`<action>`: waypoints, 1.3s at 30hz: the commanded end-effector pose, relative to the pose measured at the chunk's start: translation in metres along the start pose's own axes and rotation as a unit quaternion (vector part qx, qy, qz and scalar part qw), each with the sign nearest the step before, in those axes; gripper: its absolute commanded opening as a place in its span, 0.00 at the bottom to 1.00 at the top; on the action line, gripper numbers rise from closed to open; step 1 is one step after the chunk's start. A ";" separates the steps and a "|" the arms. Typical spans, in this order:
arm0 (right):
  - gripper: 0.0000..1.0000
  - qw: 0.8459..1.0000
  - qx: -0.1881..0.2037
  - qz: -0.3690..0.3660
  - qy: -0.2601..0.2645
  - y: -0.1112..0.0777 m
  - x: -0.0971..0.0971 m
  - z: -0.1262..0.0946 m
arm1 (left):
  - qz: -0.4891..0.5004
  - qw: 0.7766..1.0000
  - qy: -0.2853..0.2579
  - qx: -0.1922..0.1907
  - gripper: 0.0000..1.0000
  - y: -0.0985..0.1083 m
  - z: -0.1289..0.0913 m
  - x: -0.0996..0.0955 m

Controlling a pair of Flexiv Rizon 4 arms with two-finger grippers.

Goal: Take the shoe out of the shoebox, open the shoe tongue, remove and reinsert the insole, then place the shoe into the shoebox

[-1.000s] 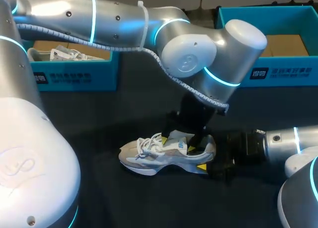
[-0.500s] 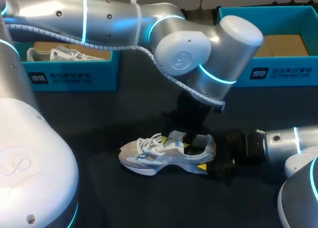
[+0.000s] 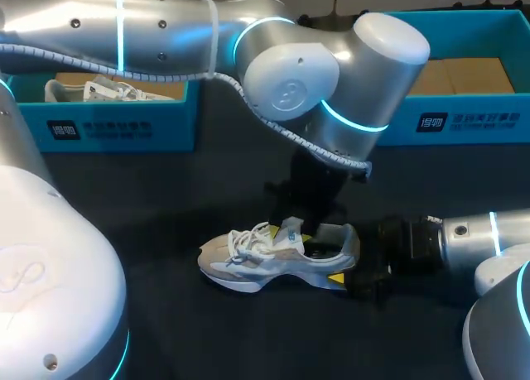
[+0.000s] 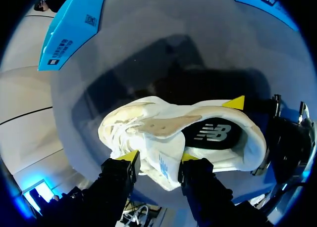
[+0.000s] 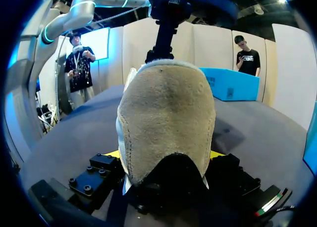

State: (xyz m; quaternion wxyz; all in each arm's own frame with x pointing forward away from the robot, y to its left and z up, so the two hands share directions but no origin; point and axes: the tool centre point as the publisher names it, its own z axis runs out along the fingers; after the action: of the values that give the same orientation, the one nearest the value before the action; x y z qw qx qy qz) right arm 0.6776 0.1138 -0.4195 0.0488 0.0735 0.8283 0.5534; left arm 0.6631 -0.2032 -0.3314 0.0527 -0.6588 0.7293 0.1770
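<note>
Shoe point(image 3: 273, 260): out of the shoebox point(image 3: 480, 125), stood on its sole on the table point(image 3: 166, 198), well apart from the box. Left pincer point(image 4: 159, 158): narrow, both tips nipping the tongue point(image 4: 166, 133) above the opening. Right pincer point(image 5: 163, 155): spread to heel width, clamped on the heel. Insole point(image 4: 210, 134): seated inside. Risks: tongue likely to slip from so thin a nip under a sharp pull; a hard pull could lift the toe or twist the heel out of its clamp
</note>
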 end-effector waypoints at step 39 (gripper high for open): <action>0.00 1.000 0.001 0.000 0.000 0.000 0.000 0.001 | 0.020 0.957 0.289 -0.008 0.00 -0.005 0.032 -0.116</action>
State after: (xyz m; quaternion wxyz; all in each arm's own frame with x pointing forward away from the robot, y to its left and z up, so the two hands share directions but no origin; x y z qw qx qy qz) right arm 0.6776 0.1139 -0.4193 0.0488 0.0734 0.8282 0.5535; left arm 0.6808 -0.0968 -0.3170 -0.0524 -0.6593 0.7432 0.1008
